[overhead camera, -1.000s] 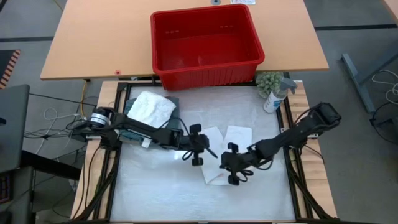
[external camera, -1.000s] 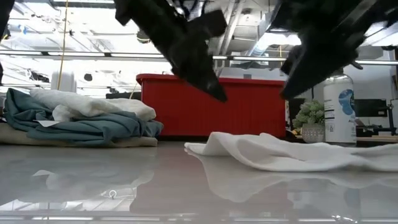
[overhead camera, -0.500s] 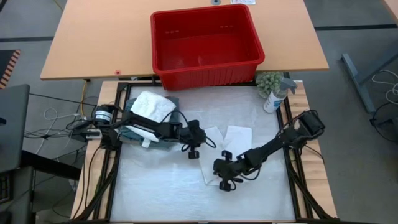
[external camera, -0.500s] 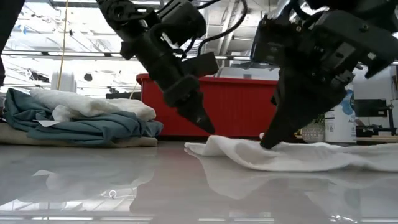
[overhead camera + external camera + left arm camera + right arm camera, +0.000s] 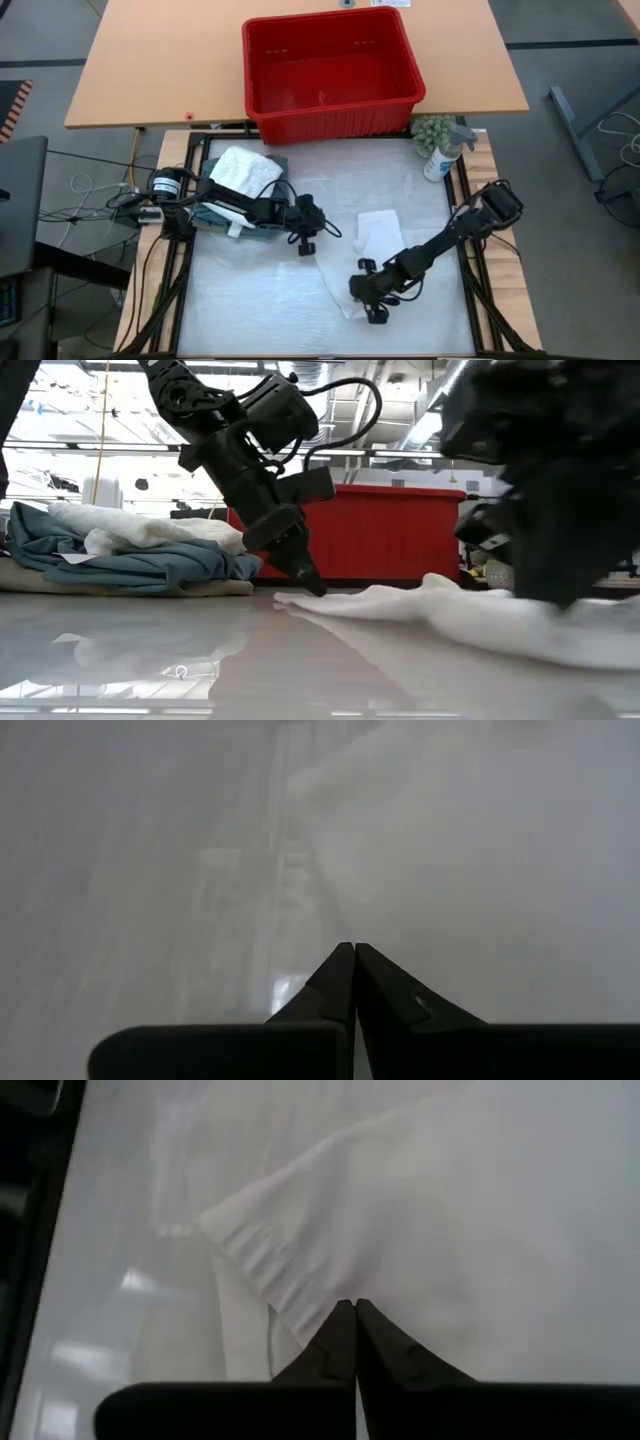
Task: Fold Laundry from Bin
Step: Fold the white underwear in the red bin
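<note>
While both claws are pinched shut and empty on the white cloth [image 5: 372, 232], you are smoothing it; fold next.

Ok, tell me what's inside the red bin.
The red bin looks empty: its bare red floor shows from above. Only the strip under the near wall is hidden.

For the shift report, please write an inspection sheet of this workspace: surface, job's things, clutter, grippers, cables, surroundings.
Surface: glossy white table, bare in front.
Job's things: white garment spread mid-table; folded stack at the left; red bin looks empty.
Clutter: spray bottle, small plant.
Grippers: left gripper shut at the garment's edge; right gripper shut on the garment.
Cables: loose bundle left of the table.
Surroundings: wooden table, grey floor.
</note>
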